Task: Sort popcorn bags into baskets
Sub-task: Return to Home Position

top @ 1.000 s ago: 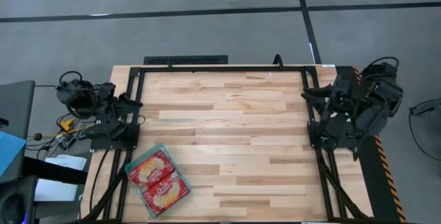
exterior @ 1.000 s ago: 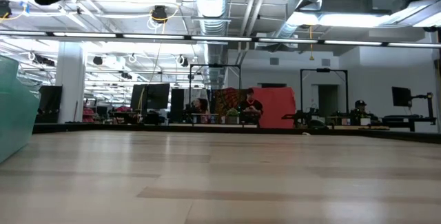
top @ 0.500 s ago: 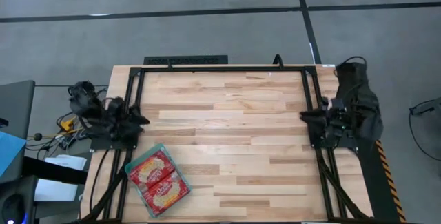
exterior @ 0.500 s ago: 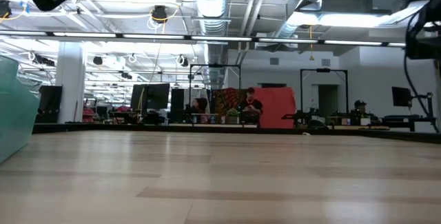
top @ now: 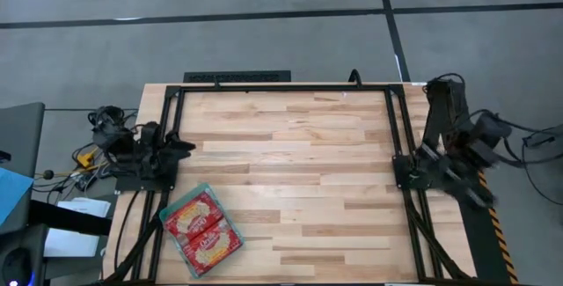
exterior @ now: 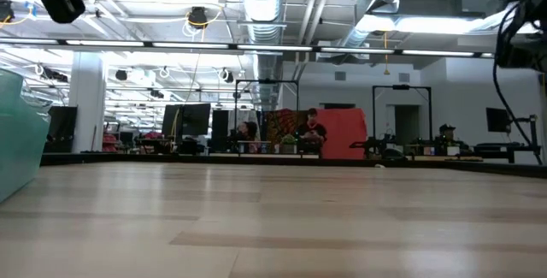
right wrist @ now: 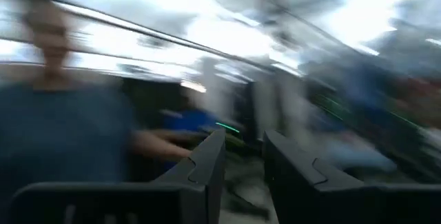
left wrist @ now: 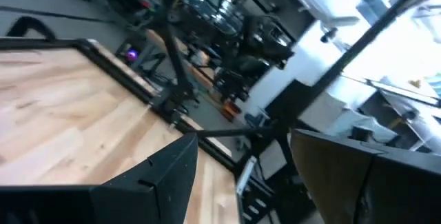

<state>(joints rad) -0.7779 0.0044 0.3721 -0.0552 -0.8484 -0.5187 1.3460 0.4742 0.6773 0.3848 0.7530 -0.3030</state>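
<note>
Two red popcorn bags (top: pixel 189 214) (top: pixel 214 244) show face up in the one green tray (top: pixel 184 196), lying side by side and touching. Whether more bags lie beneath them, I cannot tell. That tray sits at an angle on the near left corner of the wooden table (top: pixel 299 145), and in the low view its pale green wall (exterior: pixel 17 133) fills the left edge.

Two arms, one on each side. The left arm (top: pixel 141 150) is folded over its base at the table's left edge, just beyond the tray, with the left gripper (top: pixel 180 145) pointing in over the wood. From its wrist camera, the left gripper (left wrist: pixel 242 136) stands partly open, holding nothing.

Over on the right edge, the right arm (top: pixel 444 136) rises above its base, well apart from the tray. The right gripper (right wrist: pixel 244 134) has its two fingers parted by a narrow gap, nothing between them, and it faces out into the room, where a person in blue (right wrist: pixel 62 134) appears.
</note>
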